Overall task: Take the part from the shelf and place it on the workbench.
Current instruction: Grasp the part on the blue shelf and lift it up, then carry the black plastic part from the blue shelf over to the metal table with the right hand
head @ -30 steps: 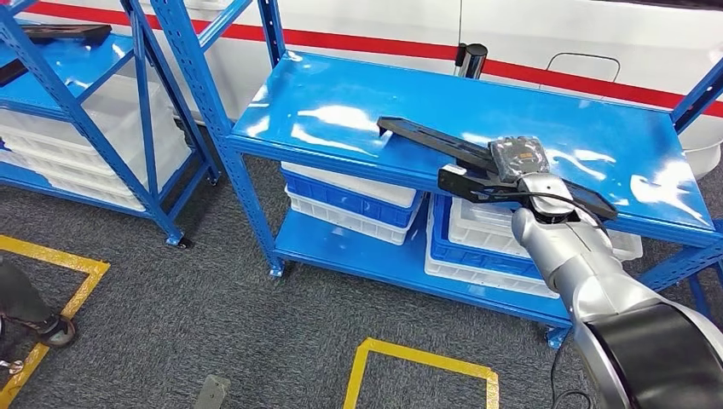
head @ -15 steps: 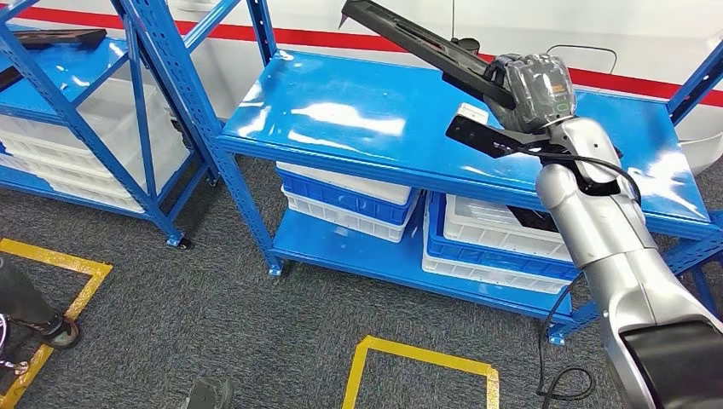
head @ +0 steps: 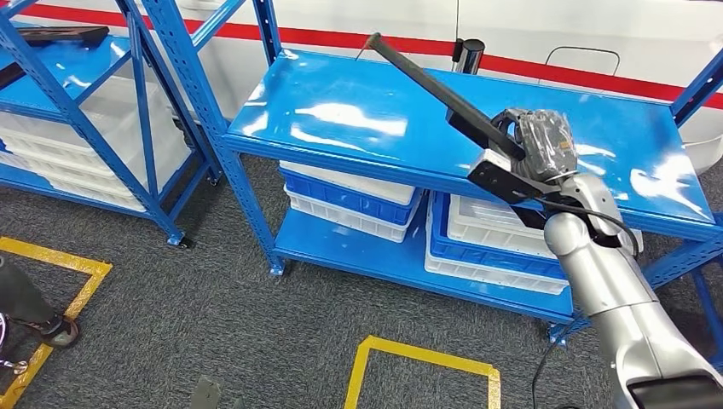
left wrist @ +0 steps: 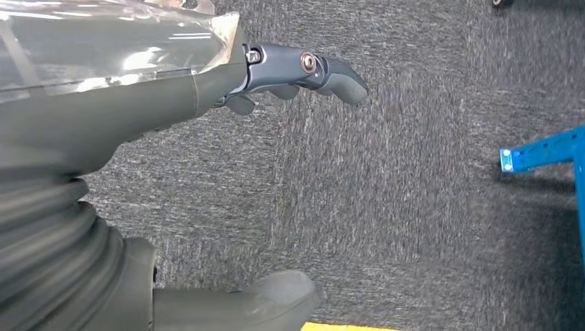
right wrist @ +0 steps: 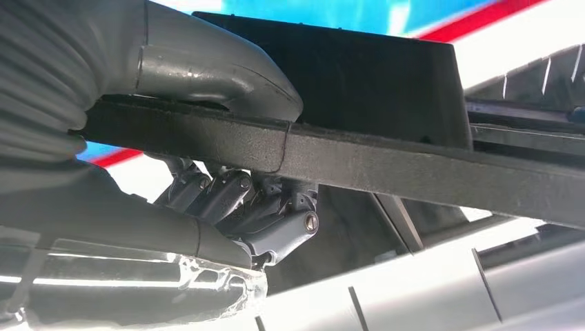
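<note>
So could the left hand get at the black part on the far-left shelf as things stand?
Probably not. The left hand hangs open over the grey carpet, low beside the robot, while that black part lies on a shelf across the floor, behind blue uprights.

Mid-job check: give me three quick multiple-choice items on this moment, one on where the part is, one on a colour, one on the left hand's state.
1. Where is the long black part?
A. Flat on the top shelf
B. Raised above the shelf in the right hand
C. On the floor

2. What colour is the shelf?
A. Blue
B. Green
C. Grey

3. What is the left hand doing?
A. Gripping the part
B. Gripping a bin
C. Holding nothing, fingers apart

Answers:
1 B: the head view shows the right hand gripping the part, which slants up off the shelf top; in the right wrist view its fingers wrap the bar.
2 A: its top and frame are bright blue.
3 C: the left wrist view shows it over grey carpet, grasping nothing.
</note>
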Robot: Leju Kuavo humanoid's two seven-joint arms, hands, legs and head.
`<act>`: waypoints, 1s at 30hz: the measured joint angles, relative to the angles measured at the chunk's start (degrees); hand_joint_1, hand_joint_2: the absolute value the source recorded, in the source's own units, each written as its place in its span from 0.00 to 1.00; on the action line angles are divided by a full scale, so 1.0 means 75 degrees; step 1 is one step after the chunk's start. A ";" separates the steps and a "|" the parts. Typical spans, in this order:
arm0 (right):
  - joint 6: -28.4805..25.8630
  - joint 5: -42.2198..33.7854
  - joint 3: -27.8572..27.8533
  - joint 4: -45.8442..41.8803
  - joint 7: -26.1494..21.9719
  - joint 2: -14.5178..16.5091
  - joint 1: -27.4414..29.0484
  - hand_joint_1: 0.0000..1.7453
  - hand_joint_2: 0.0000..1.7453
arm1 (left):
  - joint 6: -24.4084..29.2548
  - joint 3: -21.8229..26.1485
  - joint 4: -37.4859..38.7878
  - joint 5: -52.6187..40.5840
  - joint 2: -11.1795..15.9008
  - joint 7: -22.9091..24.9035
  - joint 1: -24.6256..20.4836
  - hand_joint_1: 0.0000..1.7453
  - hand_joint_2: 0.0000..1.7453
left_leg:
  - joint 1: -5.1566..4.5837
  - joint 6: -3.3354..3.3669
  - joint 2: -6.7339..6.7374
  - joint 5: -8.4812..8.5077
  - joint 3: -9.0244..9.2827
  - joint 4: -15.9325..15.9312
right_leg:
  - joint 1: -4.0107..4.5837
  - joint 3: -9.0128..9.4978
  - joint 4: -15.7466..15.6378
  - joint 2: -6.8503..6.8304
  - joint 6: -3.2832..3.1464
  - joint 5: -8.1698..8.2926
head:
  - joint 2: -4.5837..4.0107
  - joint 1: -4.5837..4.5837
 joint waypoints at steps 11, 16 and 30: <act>-0.0039 -0.0190 -0.0448 -0.0147 -0.0173 -0.0100 0.0740 0.98 1.00 | -0.0056 -0.0006 0.0000 -0.0123 -0.0001 0.0157 -0.0019 0.00 1.00 | 0.0055 0.0224 0.0039 0.0290 -0.0050 -0.0216 | 0.0004 -0.0798 0.2069 0.0001 0.0015 -0.1090 | 0.0001 0.0039; 0.0063 -0.0167 -0.0523 -0.0206 -0.0146 -0.0103 0.0712 0.98 1.00 | -0.0130 -0.0009 0.0000 -0.0213 0.0003 0.0318 -0.0033 0.00 1.00 | 0.0067 0.0080 0.0014 0.0396 -0.0265 -0.0061 | -0.0046 0.0419 0.0230 0.0040 0.0242 -0.0510 | 0.0001 0.0040; 0.0076 -0.0181 -0.0582 -0.0213 -0.0214 -0.0123 0.0694 0.98 1.00 | -0.0120 -0.0015 0.0000 -0.0255 0.0015 0.0361 -0.0032 0.00 1.00 | 0.0051 -0.0038 -0.0048 0.0497 -0.0393 0.0044 | -0.0015 0.0386 0.0137 0.0088 0.0112 -0.0421 | 0.0001 0.0026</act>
